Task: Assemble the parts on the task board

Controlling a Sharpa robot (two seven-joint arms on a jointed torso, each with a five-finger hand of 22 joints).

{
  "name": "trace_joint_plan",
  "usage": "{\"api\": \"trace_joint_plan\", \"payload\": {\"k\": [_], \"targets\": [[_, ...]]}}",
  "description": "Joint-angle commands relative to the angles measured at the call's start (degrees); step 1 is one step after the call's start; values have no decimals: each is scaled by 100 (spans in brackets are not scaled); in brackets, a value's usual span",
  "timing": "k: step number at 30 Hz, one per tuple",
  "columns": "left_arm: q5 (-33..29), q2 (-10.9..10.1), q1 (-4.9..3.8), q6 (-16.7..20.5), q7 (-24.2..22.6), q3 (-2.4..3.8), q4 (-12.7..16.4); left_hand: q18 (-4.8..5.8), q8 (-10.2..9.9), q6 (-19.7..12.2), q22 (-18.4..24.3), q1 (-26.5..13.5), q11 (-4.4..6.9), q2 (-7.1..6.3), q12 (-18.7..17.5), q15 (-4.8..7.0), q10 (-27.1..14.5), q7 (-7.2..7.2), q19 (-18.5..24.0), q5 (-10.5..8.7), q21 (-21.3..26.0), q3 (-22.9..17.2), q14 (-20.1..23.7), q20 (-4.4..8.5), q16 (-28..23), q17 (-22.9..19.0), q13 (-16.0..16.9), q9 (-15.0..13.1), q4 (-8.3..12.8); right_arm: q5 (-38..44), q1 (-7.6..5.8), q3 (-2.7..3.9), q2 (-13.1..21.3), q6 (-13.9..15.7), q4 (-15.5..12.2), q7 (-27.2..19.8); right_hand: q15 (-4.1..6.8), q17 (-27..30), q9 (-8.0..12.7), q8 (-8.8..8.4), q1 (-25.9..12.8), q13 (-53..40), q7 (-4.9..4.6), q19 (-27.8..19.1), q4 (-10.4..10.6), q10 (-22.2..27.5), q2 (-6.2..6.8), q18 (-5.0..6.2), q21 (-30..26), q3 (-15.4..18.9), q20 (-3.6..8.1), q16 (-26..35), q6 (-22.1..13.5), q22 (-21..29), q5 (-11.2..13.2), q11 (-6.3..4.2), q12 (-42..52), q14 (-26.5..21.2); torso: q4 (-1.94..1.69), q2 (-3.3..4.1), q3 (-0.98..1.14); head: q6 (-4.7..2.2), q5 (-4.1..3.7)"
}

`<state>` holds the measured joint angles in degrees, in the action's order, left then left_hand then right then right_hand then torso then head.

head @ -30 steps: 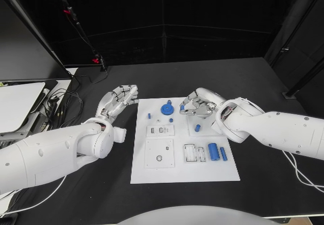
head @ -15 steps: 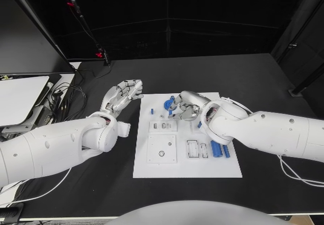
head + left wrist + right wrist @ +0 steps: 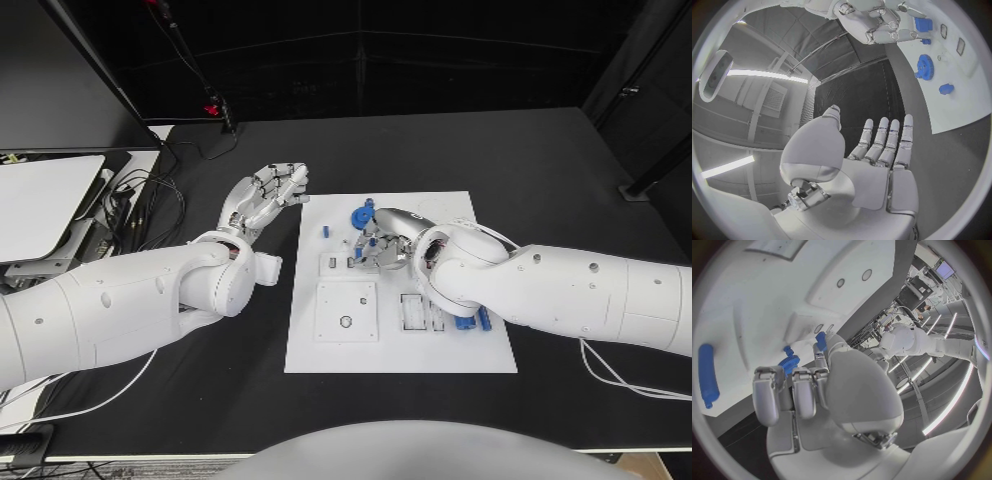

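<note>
The white task board lies mid-table. My right hand hovers over its far half, fingers curled, pinching a small blue block at its fingertips; the same blue piece shows under that hand in the left wrist view. A large blue gear sits on the board just beyond the hand. A small blue peg stands near the board's left edge. Blue cylinders lie at the right, partly hidden by my right arm. My left hand is open above the table left of the board, fingers straight, holding nothing.
Recessed slots and a square plate with a hole mark the board's left half. A white panel and cables lie at the table's left edge. A blue cylinder lies on the board beside my right hand.
The camera has shifted. My right hand has moved left across the board with its blue piece, from the right column to beside the large gear. My left hand stays open, barely moved.
</note>
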<state>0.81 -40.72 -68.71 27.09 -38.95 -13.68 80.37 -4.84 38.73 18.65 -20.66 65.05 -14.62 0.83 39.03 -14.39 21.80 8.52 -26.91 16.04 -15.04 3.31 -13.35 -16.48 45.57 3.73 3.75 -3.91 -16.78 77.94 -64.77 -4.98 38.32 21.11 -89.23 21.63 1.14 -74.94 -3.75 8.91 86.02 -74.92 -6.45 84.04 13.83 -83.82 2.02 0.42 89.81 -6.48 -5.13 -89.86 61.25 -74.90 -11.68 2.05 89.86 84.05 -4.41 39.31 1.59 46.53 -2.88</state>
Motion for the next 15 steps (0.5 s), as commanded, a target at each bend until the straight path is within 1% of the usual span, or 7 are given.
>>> {"api": "trace_joint_plan", "payload": {"k": [1, 6, 8, 10, 15], "targets": [[30, -1, -8, -21, -1388, 5, 3, -90, 14, -32, 8, 1, 0, 48, 16, -5, 14, 831, 34, 34, -34, 25, -25, -11, 20, -1, -3, 8, 7, 177, 10, 4, -18, -119, 13, 222, -20, -1506, -6, -30, 41, -1508, 30, 596, -27, -618, -22, -42, 19, -5, -32, -14, 15, -1510, -21, 37, 14, 595, 4, -5, -2, 4, -7], [30, -4, -8, -26, -1386, 5, -1, -90, 14, -32, 8, 1, 0, 48, 16, -5, 14, 831, 34, 34, -34, 25, -25, -11, 20, -1, -3, 8, 7, 257, 28, 4, -27, -113, 25, 254, -20, -1506, -5, -38, 40, -1508, 28, 596, -31, -618, -20, -42, 19, -4, -32, -14, 10, -1510, -23, 38, 14, 595, 8, -3, -2, 5, -15], [30, -3, -7, -28, -1386, 5, -2, -89, 14, -35, 8, 13, -1, 57, 16, -5, 11, 831, 35, 41, -36, 25, -24, -11, 20, -1, -3, 8, 9, 271, 31, 4, -32, -113, 33, 256, -21, -1506, -4, -50, 37, -1508, 25, 596, -38, -618, -14, -42, 19, -2, -32, -14, 1, -1510, -24, 41, 14, 595, 3, -4, -3, 7, -24], [30, -3, -7, -30, -1386, 5, -3, -89, 14, -35, 8, 13, -1, 57, 16, -5, 11, 831, 35, 41, -36, 25, -24, -11, 20, -1, -3, 8, 9, 278, 32, 4, -39, -115, 42, 249, -22, -1506, -4, -57, 34, -1508, 23, 596, -40, -618, -12, -42, 19, 0, -33, -14, -4, -1510, -23, 42, 14, 595, -6, -7, 2, 1, -37], [30, -14, -6, -30, -1385, 5, 0, -89, 14, -35, 8, 13, -1, 57, 16, -5, 11, 831, 35, 41, -36, 25, -24, -11, 20, -1, -3, 8, 9, 286, 34, 4, -75, -147, 66, 247, -26, -1506, 0, -101, 20, -1508, 20, 596, -53, -618, -4, -42, 19, 5, -34, -14, -41, -1510, -19, 47, 14, 595, 2, -9, 0, -12, -41]]}}
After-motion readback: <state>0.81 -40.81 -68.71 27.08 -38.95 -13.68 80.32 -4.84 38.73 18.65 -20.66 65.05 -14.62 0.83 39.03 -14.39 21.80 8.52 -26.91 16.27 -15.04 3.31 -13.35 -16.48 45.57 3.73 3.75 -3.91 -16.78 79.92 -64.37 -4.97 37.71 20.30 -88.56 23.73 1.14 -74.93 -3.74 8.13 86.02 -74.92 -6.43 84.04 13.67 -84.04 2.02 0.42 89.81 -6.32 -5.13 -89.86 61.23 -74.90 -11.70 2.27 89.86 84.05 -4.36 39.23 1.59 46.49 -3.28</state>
